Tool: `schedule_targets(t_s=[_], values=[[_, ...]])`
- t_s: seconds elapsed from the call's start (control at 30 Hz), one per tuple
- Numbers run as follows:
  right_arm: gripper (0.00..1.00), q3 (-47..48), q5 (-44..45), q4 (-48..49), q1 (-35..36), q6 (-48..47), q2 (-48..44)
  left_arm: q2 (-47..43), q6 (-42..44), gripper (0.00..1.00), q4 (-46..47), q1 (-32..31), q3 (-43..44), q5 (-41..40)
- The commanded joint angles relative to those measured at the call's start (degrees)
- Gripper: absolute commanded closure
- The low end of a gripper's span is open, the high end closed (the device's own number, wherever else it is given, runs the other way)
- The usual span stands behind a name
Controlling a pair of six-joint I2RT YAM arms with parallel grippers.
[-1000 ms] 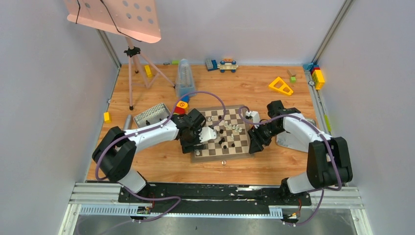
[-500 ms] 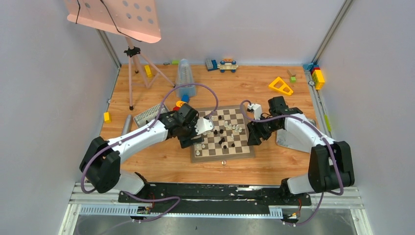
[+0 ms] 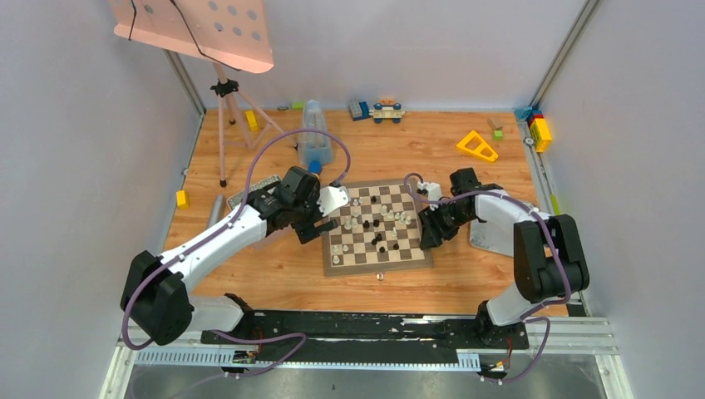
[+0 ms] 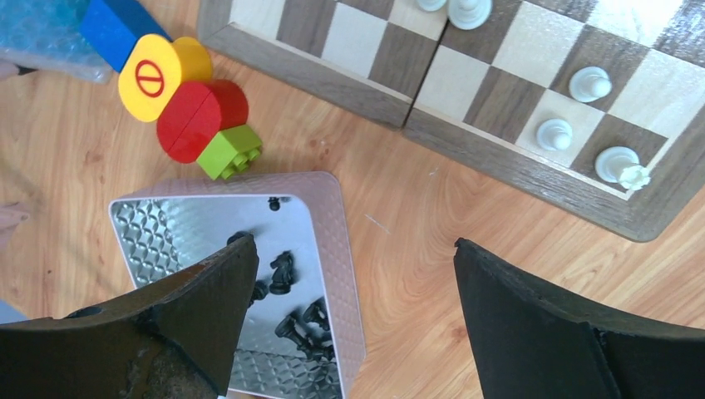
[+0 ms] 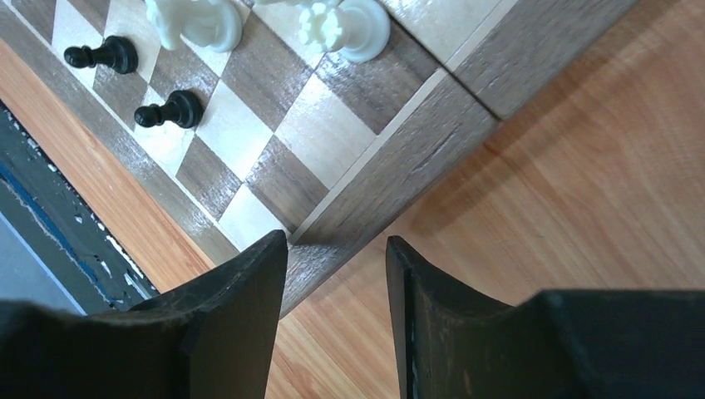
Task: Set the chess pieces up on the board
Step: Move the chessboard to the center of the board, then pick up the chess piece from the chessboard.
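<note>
The board [image 3: 378,229] lies mid-table with several black and cream chess pieces [image 3: 374,223] scattered on it. My left gripper [image 3: 320,224] hangs just off the board's left side. In the left wrist view this gripper [image 4: 353,249] is wide open and holds nothing, over the rim of a grey metal tray [image 4: 328,208] with several black pieces [image 4: 283,270] in it. White pieces [image 4: 590,83] stand along the board's left edge. My right gripper [image 3: 431,233] is at the board's right edge. It [image 5: 337,241] is partly open over the border [image 5: 399,141], empty, near two black pawns [image 5: 170,108].
Red, green, yellow and blue toy blocks [image 4: 199,116] lie between the tray and the board. A tripod stand [image 3: 224,125] and a clear container [image 3: 314,137] stand at the back left. A yellow triangle [image 3: 477,145] and more blocks [image 3: 540,129] lie at the back right.
My left arm has risen by the board's left edge, its jaws widening. My right gripper has shifted slightly along the board's right edge and its jaws have narrowed.
</note>
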Motion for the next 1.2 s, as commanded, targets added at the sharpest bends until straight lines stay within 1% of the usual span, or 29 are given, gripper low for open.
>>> schedule_targets(t_s=[0.0,0.13,0.3,0.37,0.47,0.63,0.77,0.83,0.97,1.17], values=[[0.53,-1.58,-5.28,-0.24,0.02,-4.14,0.46,-2.14,-1.77,0.04,2.17,2.01,2.64,0.5],[0.53,-2.69,-8.67,-1.24,1.55,-6.87,0.17,-2.4,-1.88,0.01,2.57,2.98,2.99,0.77],[0.53,-3.91,-9.79,-1.8,3.77,-8.01,-1.3,-2.24,-1.92,0.0,2.76,4.18,3.01,0.87],[0.53,-3.88,-8.42,-2.37,3.86,-8.0,-2.32,-2.4,-1.88,0.0,2.64,4.52,2.86,0.87],[0.5,-3.61,-4.5,-2.41,3.81,-7.58,-5.19,-2.95,-1.84,0.0,2.57,4.93,2.48,0.87],[0.46,-0.41,0.95,-2.48,3.31,-5.25,-9.28,-4.35,-2.34,0.0,2.02,5.2,2.39,1.02],[0.44,3.29,3.13,-2.6,3.38,-2.45,-11.38,-5.25,-2.89,0.0,0.65,6.03,2.58,0.34],[0.44,4.95,3.47,-2.58,3.5,-1.24,-11.72,-5.39,-3.25,0.0,-0.56,7.5,2.94,0.26],[0.47,8.11,2.77,-1.37,4.15,1.1,-11.15,-5.22,-5.29,0.0,-3.94,10.52,4.49,0.25],[0.54,10.33,4.08,2.71,6.47,3.69,-5.62,-6.23,-7.19,0.0,-8.82,11.63,6.54,1.76]])
